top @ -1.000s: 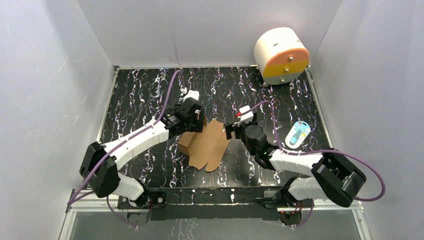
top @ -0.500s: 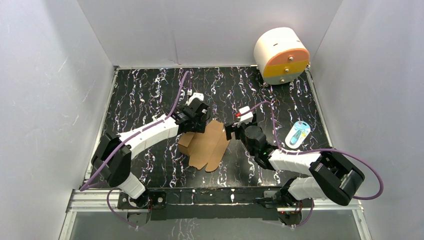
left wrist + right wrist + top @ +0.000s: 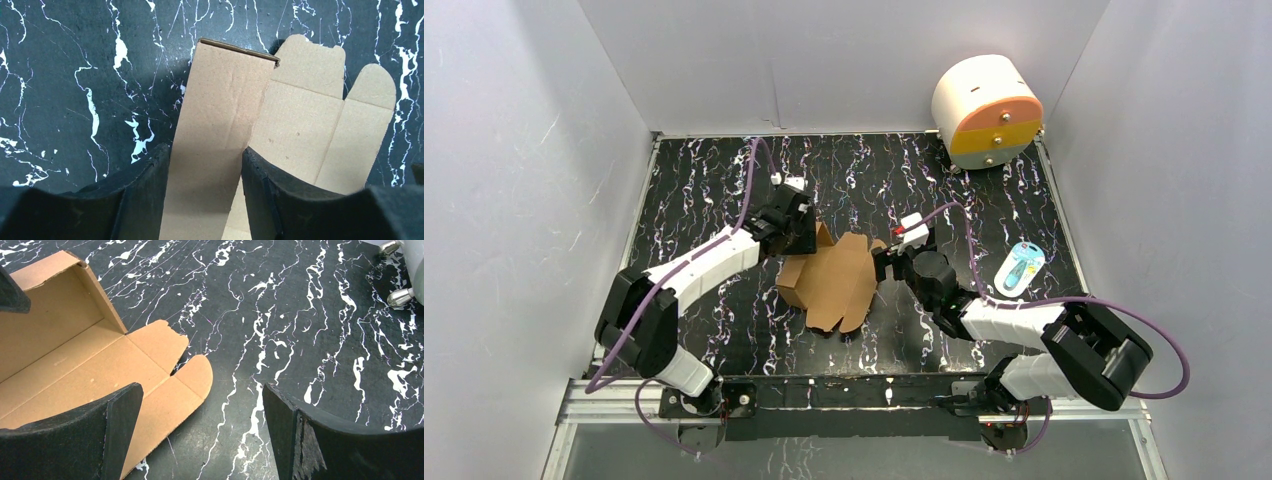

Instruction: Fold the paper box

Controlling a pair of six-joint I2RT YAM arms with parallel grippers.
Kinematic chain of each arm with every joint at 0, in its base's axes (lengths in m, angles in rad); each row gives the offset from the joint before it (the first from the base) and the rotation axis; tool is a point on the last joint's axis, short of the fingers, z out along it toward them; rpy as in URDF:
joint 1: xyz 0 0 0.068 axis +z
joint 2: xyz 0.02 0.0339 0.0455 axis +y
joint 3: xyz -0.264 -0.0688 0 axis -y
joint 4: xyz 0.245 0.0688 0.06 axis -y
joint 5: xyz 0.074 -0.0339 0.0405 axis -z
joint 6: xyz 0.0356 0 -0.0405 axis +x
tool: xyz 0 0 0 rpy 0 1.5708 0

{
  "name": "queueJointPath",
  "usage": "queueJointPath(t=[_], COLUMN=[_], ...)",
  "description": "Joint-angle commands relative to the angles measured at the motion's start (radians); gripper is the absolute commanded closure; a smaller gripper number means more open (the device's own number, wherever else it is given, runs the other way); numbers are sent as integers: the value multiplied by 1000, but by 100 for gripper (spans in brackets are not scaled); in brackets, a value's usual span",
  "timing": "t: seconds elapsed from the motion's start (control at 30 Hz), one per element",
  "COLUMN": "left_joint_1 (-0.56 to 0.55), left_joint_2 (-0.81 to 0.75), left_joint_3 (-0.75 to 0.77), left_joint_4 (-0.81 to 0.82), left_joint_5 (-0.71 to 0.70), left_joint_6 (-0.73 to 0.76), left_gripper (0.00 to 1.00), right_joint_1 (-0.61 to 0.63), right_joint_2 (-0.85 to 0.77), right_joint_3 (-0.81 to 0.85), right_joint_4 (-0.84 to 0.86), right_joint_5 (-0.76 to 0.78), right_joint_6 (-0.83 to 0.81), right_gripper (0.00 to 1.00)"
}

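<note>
paper box: open on desk, long axis near-to-far, end flaps pointing far | my left jaws: astride raised side panel, cannot tell if pinching | my right jaws: spread wide

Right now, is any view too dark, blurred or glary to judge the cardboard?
Top external: evenly lit and sharp, the paper box stands out against the black marbled table. Left wrist: cardboard in focus, dark shadow on the table beside its raised panel; the left gripper is a featureless black. Right wrist: sharp, no glare, the right gripper equally dark.
</note>
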Motion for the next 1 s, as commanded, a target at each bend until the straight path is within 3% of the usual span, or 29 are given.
queueJointPath(t=[0.0, 0.4, 0.53, 0.77, 0.97], left_joint_1=[48, 239, 265, 269, 273], left_joint_2=[-57, -102, -123, -164, -280], left_joint_3=[-47, -262, -343, -424, -508], left_joint_4=[31, 253, 362, 415, 407], left_joint_5=[98, 354, 409, 434, 384], left_joint_6=[-33, -196, -262, -313, -343], left_gripper=[56, 56, 56, 51, 40], right_joint_1=[-5, -5, -5, -5, -6], right_joint_2=[-21, -116, -110, -89, 43], right_joint_3=[28, 320, 392, 550, 755], right_joint_4=[23, -505, -591, -729, -950], right_joint_5=[-18, -121, -188, -300, -356], right_joint_6=[11, 171, 184, 213, 259], right_gripper=[1, 1, 2, 2, 2])
